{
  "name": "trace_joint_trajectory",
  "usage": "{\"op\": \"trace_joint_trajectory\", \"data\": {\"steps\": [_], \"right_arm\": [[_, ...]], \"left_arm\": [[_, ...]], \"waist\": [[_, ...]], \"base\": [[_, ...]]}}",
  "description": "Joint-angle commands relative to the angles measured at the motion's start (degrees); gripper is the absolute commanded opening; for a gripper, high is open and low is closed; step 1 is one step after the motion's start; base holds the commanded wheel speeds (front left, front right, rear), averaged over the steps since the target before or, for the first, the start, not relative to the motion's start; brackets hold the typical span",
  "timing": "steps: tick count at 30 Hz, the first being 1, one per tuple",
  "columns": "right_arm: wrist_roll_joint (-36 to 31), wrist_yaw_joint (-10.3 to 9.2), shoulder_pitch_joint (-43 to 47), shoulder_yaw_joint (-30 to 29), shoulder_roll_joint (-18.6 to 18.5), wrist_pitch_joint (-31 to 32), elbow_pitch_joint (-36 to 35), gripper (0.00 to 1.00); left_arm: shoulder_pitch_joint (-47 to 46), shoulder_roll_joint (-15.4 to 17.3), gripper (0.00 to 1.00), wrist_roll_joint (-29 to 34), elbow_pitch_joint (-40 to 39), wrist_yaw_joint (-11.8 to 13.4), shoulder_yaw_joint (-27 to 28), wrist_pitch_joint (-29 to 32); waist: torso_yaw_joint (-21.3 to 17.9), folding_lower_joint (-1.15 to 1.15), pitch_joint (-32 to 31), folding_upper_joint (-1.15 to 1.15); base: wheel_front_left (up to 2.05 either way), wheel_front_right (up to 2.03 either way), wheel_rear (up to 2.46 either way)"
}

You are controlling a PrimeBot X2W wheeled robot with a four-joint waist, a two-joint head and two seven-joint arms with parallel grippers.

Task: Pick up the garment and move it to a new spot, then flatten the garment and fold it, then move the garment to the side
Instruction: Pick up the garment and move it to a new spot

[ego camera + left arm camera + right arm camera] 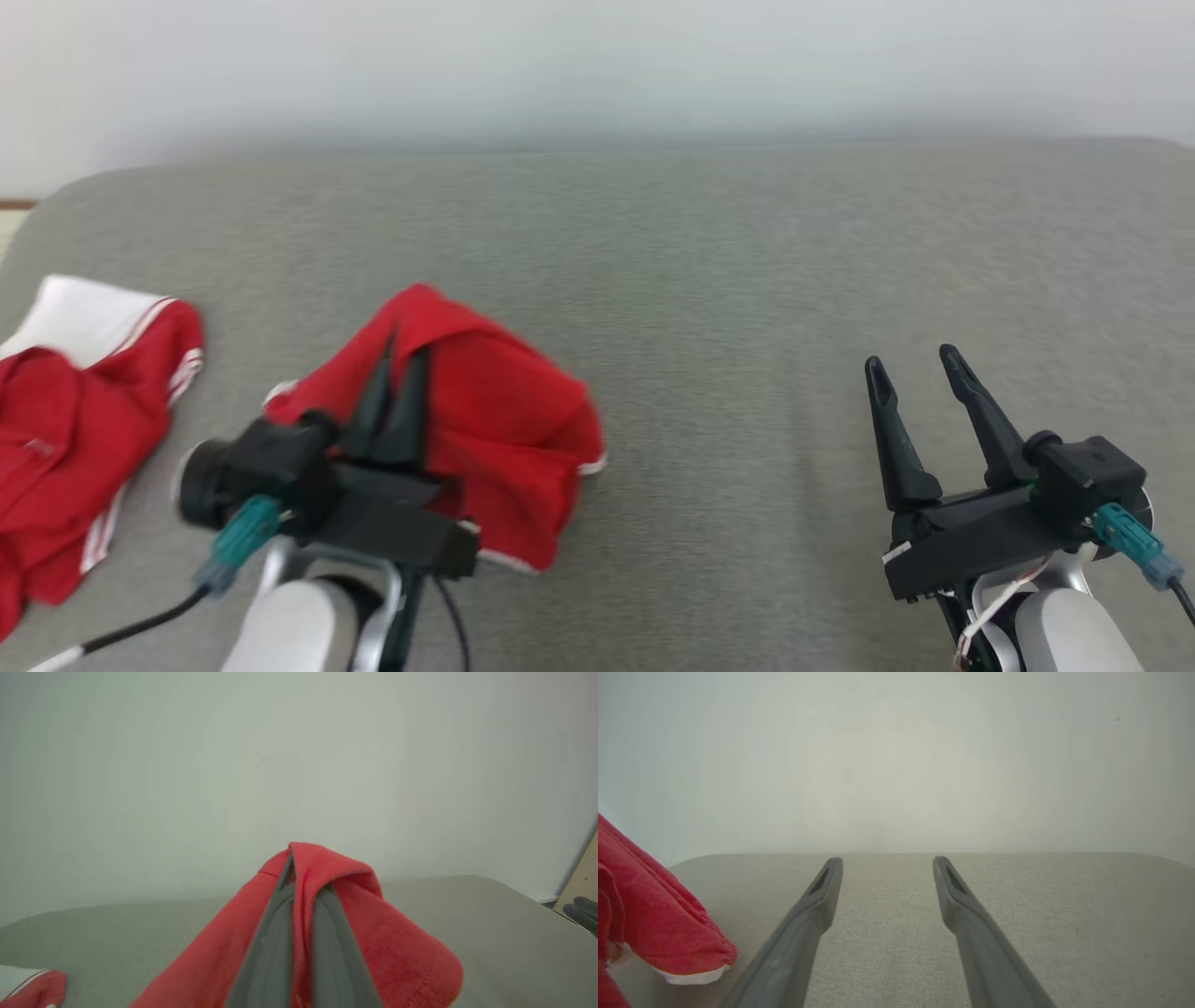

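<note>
Left gripper (403, 362): nearest to me. My two dark fingers are pressed together on a fold of the red garment (509, 420). The cloth runs up between them and drapes over their tips.
Right gripper (912, 359): well apart from the red garment, off to its right. My fingers here stand wide with nothing between them, and they point away from me over bare grey cover.
Red garment: bunched and hanging from my left fingers. Its peak is at the fingertips and most of the cloth falls to their right. A thin white trim runs along the lower hem. I cannot tell whether that hem touches the surface below.
Striped red garment (75, 439): to the left of the red garment, apart from it, with a strip of grey between the two. It lies crumpled on the surface, red with white side stripes and a white panel at its far end. It runs off the left edge of the head view.
Table (709, 271): it has a grey woven cover and lies under and all around the red garment, stretching far beyond it and to its right. Its far corners are rounded.
Wall (597, 65): pale and plain, beyond the red garment, rising behind the table's far edge.
</note>
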Motion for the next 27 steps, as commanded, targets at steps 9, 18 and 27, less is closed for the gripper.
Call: {"op": "trace_joint_trajectory", "data": {"steps": [9, 18, 27], "right_arm": [[1.43, 0.02, -2.29, -1.49, 1.47, -2.26, 1.30, 1.00], [2.69, 0.02, -3.79, -1.66, 2.41, -4.79, 3.71, 1.00], [2.98, 0.02, -4.57, -2.60, 2.41, -6.10, 5.85, 1.00]], "left_arm": [[-9.87, -4.22, 0.00, -1.45, 11.08, -3.92, -10.17, 1.15], [-17.77, -5.12, 0.00, -6.80, 27.37, -5.12, -18.04, -1.67], [-22.47, -5.17, 1.00, -14.74, 36.11, -4.49, -27.17, -6.19]], "waist": [[-16.21, 0.01, 5.30, 0.00], [-21.92, 0.01, 9.63, 0.00], [-21.02, 0.01, 9.83, 0.00]], "base": [[0.00, 0.00, 0.00], [0.00, 0.00, 0.00], [0.00, 0.00, 0.00]]}}
